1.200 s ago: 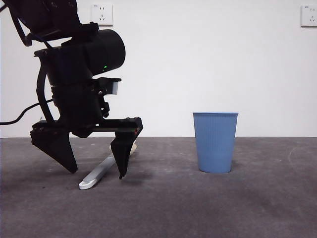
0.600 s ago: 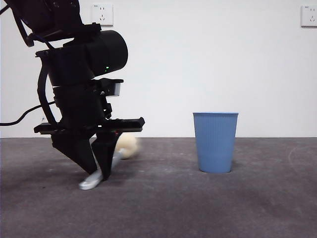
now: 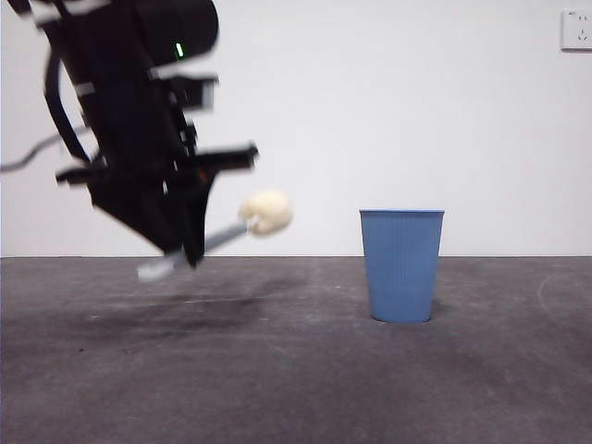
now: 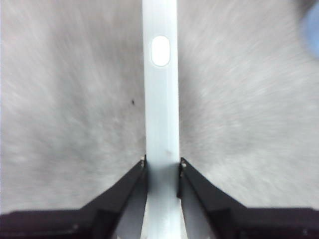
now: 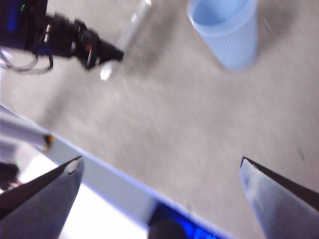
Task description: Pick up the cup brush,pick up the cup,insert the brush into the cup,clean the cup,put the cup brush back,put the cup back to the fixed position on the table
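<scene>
The dark grey table (image 3: 305, 370) stretches across the front view beneath a plain white wall (image 3: 416, 111), which carries a socket plate (image 3: 576, 29) at the far upper right. On the left of the scene, the left gripper (image 3: 182, 252) hangs above the table, its two black jaws pinching the grey handle of the cup brush (image 3: 217, 239); the wrist view shows the jaws pressed against both sides of the handle (image 4: 160, 124). The brush is clear of the table, tilted, with its cream-yellow sponge head (image 3: 266, 212) raised toward the right and its white looped end (image 3: 153, 270) lower on the left. A faint shadow (image 3: 176, 310) lies on the table below it. Right of centre, well apart from the brush, the blue ribbed cup (image 3: 401, 265) stands upright on the table. The right gripper (image 5: 159, 169), seen only in its own wrist view, has its jaws spread wide and holds nothing, high above the table, with the cup (image 5: 227, 31) farther off.
</scene>
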`<act>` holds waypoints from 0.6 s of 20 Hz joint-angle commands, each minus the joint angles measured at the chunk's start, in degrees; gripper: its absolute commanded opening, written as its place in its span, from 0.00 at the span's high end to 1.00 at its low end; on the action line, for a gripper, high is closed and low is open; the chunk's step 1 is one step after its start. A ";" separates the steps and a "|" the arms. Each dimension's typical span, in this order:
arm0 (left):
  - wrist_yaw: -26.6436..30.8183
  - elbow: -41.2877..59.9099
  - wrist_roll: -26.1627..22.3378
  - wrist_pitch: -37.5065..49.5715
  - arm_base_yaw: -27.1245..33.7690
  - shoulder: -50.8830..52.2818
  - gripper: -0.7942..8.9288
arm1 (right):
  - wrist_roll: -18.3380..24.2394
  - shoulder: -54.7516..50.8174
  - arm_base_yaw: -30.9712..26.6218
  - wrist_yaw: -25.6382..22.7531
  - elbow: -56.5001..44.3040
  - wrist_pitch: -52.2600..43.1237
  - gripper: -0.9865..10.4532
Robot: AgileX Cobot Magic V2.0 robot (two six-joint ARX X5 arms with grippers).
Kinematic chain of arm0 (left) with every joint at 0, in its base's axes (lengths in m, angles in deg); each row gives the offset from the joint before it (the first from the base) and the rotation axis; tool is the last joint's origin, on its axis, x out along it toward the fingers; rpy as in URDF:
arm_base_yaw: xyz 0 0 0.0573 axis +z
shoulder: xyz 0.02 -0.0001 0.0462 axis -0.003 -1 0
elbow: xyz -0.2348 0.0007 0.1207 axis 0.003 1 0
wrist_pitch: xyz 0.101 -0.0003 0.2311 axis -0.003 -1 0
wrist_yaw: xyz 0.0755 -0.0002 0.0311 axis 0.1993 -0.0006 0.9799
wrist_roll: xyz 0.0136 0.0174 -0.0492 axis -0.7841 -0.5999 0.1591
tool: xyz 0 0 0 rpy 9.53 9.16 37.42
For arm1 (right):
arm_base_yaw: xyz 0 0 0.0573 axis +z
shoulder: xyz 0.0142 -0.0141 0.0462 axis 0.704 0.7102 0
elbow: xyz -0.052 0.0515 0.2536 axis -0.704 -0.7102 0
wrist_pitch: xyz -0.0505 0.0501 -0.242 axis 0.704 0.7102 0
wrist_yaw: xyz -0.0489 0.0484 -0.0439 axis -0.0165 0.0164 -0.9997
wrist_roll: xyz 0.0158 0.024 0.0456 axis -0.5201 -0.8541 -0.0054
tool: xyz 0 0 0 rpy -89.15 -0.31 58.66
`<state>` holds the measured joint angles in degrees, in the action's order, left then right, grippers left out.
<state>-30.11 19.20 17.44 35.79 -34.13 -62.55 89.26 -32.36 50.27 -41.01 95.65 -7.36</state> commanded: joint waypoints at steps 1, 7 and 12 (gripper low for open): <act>-0.81 0.20 -4.44 -2.05 -0.17 5.16 0.93 | -4.22 1.99 1.14 -0.09 0.00 -5.99 0.42; -2.21 0.20 -7.93 -10.14 -0.17 20.04 0.93 | -8.50 9.09 12.66 -14.71 -6.62 -22.86 0.41; -2.21 0.20 -9.44 -15.67 -0.17 29.00 0.93 | -10.38 15.37 22.75 -30.56 -14.78 -40.57 0.41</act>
<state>-32.08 19.20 8.94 20.08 -34.13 -33.70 79.66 -17.26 72.67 -70.78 81.79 -46.84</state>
